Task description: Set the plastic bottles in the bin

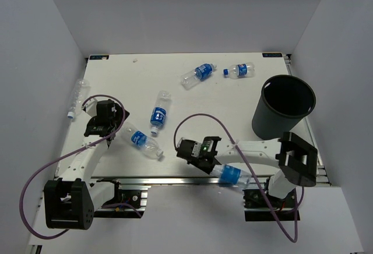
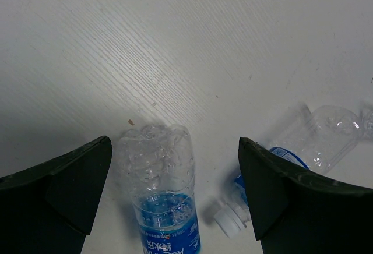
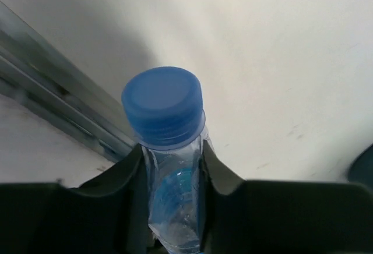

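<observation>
The plastic bottles (image 1: 198, 73) are thin and clear. I think they are very light and will squash if they are squeezed hard. They are round and smooth too, so one could roll away or slip out. A good place to hold looks like the neck just under the cap, where the plastic is stiffer, or the middle by the blue label with a soft squeeze.

The right gripper (image 3: 172, 149) is closed on the held bottle (image 1: 233, 175) at the near edge of the table (image 1: 221, 108). That is near and to the left of the bin (image 1: 269, 120), which stands on the right side. The left gripper (image 2: 173, 149) is spread wide and holds nothing. A second bottle (image 2: 160, 196) lies just in front of it.

Only the top view shows the bin and all the bottles lying about. It does not show the grip well. The right wrist view does: the fingers pinch just below the blue cap (image 3: 164, 105), with a metal rail (image 3: 58, 114) off to the left. The left wrist view shows the second bottle's crinkled bottom. It also shows a third bottle (image 2: 317, 137) with its pale cap close by the right finger.
</observation>
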Robot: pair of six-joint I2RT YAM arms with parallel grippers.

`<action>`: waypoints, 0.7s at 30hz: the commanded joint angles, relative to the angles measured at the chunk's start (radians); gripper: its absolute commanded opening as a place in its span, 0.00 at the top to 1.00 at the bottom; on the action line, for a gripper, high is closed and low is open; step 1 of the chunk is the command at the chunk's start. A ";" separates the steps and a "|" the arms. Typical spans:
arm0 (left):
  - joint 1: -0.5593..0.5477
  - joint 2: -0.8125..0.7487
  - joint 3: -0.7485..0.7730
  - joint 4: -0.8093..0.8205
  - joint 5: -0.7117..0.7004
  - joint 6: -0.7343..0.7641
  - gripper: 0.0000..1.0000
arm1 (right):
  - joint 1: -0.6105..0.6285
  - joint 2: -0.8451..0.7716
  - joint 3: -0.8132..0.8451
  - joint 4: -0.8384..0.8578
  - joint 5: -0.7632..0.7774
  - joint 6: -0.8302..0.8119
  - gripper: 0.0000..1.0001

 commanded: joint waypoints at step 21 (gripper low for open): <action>0.000 -0.026 -0.014 0.013 -0.023 -0.001 0.02 | -0.654 -0.500 0.330 0.964 0.647 -0.344 0.90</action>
